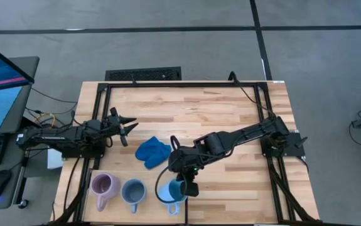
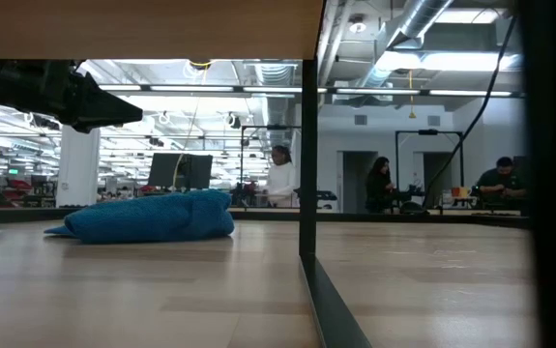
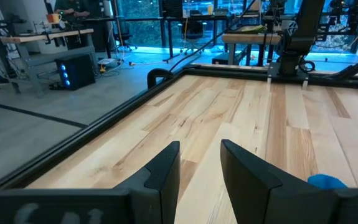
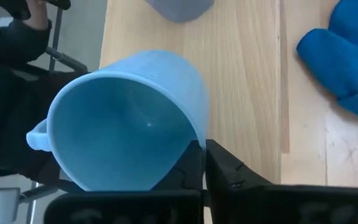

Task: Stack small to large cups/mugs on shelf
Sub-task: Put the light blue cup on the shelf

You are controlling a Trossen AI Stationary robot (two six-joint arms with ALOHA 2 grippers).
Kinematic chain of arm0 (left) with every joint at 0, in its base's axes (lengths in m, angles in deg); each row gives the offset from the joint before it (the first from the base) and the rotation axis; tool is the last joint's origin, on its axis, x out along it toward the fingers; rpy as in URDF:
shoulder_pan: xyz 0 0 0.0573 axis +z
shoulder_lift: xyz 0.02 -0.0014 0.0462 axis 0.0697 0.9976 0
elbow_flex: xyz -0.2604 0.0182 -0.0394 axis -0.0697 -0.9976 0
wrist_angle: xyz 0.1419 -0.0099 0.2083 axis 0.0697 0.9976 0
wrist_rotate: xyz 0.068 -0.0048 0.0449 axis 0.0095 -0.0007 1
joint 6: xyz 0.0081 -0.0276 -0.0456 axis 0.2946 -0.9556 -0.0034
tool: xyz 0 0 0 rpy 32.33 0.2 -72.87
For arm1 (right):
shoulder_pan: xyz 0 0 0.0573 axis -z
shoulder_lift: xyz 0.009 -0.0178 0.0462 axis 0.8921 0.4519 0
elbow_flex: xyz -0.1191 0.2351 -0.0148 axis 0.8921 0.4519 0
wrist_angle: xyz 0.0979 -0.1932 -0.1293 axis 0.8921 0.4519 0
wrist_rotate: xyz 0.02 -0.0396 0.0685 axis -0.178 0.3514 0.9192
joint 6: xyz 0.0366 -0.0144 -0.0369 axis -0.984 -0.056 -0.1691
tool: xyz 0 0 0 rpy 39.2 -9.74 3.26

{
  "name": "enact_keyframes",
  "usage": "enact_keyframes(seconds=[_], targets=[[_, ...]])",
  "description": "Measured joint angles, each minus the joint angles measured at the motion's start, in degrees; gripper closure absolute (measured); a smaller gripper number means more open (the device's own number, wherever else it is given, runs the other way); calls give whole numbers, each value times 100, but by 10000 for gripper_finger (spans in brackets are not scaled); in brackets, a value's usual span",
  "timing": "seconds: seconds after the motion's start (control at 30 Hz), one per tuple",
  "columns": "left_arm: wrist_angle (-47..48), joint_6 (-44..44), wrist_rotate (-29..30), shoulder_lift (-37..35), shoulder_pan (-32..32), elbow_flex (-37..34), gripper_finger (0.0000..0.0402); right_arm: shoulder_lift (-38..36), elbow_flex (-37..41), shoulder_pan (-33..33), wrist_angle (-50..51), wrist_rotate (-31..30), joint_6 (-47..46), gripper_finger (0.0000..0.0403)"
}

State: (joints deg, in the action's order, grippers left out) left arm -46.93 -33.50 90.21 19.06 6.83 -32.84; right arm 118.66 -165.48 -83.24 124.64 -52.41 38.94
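Observation:
Three mugs stand in a row near the table's near edge: pale lilac (image 1: 103, 186), grey-blue (image 1: 133, 191) and bright light blue (image 1: 171, 190). In the right wrist view the light blue mug (image 4: 122, 118) is over a smooth pale panel, the shelf (image 4: 241, 74), and the grey-blue mug's side (image 4: 179, 7) shows beyond it. My right gripper (image 1: 189, 187) is shut on the light blue mug. My left gripper (image 1: 127, 125) hangs open and empty above the table's left part; it also shows in the left wrist view (image 3: 200, 165). My right gripper pinches the light blue mug's wall at the rim (image 4: 196, 142), on the side opposite the handle (image 4: 37, 138), with one finger inside the mug and one outside. The fingers come slanting down from the table's right. I cannot tell whether the mug's base rests on the shelf.
A royal-blue cloth lump (image 1: 152, 152) lies just beyond the mugs, mid-table; it also shows in the low view (image 2: 147, 217). A black frame (image 1: 186, 83) runs round the table, with a post (image 2: 308, 145) close to the low camera. People stand in the room behind.

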Motion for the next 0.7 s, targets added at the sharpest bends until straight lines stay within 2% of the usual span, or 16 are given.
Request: enact_keyframes(seconds=[0.5, 0.7], targets=[[0, 0, 0, 0, 0, 1, 293, 0, -30, 38, 179, -173, 548, 399], [0, 0, 0, 0, 0, 2, 293, 224, -650, 38, 877, -539, 934, 400]])
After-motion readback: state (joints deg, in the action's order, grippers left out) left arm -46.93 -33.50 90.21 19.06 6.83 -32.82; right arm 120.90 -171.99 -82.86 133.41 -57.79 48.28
